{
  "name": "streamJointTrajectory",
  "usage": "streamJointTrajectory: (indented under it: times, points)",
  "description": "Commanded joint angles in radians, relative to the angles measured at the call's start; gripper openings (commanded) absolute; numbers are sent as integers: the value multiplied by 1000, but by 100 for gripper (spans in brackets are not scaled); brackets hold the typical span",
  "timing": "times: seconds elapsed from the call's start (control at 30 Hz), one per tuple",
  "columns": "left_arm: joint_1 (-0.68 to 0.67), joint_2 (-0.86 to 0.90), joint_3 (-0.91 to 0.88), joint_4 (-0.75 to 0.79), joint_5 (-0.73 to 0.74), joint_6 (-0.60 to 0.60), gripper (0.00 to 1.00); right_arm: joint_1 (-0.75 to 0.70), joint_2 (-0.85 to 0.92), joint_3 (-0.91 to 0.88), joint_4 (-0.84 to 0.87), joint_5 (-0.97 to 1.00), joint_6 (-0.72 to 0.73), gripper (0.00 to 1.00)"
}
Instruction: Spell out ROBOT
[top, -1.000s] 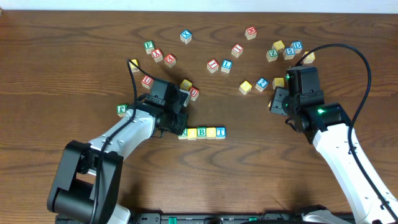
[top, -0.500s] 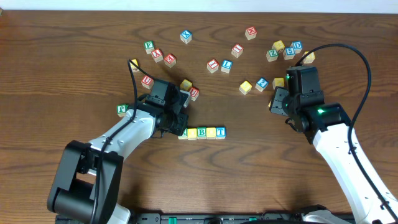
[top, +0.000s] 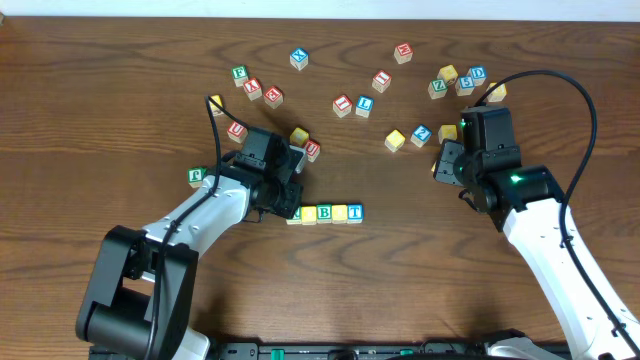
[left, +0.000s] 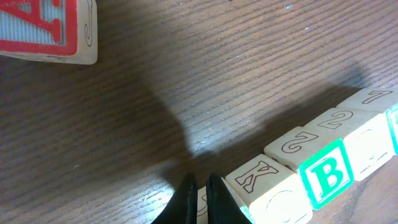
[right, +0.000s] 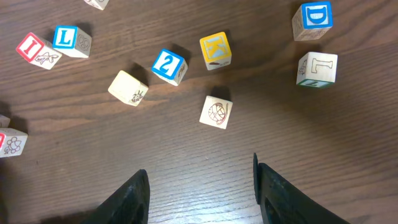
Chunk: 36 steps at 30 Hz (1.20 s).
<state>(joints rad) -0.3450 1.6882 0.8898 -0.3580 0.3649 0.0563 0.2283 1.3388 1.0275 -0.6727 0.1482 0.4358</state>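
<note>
You have the row of cubes (top: 324, 213) lying just below the middle of the table (top: 120, 90), the pieces touching side by side: a green-faced B cube (top: 324, 213) in the centre, a yellow cube (top: 309, 213) on its left, a second yellow cube (top: 339, 212) on its right and the blue-faced T cube (top: 355, 212) closing the right end. From overhead the yellow faces are too small to read, and the end cube (top: 295, 214) on the left is mostly covered by the arm, so you cannot tell its letter. The left wrist camera cuts the row off at the frame edges and shows mainly side faces printed with K, 2 and 7, plus the B in green. Your left gripper (left: 199, 198) is clenched with nothing between its tips, which point down just beside the row's left end; contact cannot be made out. A red A cube (left: 43, 28) sits well apart. Your right gripper (right: 202, 196) hangs well to the right of the row, fingers spread and holding nothing, above scattered pieces such as a yellow K cube (right: 214, 50) and a blue 2 cube (right: 169, 65)
</note>
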Motion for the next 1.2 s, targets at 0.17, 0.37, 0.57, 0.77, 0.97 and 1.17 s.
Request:
streamJointTrajectory:
  times: [0.17, 0.37, 0.57, 0.77, 0.97, 1.17]
  points:
    - [-2, 4, 14, -8, 13, 9, 7, -5, -17, 22, -1, -2, -3, 50]
    - [-1, 4, 14, -1, 5, 10, 15, -5, -17, 22, -1, -2, -3, 50]
    - [10, -4, 53, -3, -61, 10, 94, -5, -17, 22, -1, -2, -3, 51]
    - [58, -47, 122, -7, -75, 10, 95, -5, -17, 22, -2, -1, -3, 52]
    - [85, -63, 140, -20, -63, 10, 95, -5, -17, 22, -9, 3, -4, 51]
    - [85, -65, 140, -103, -63, 10, 7, -6, -17, 22, -19, 14, -8, 50]
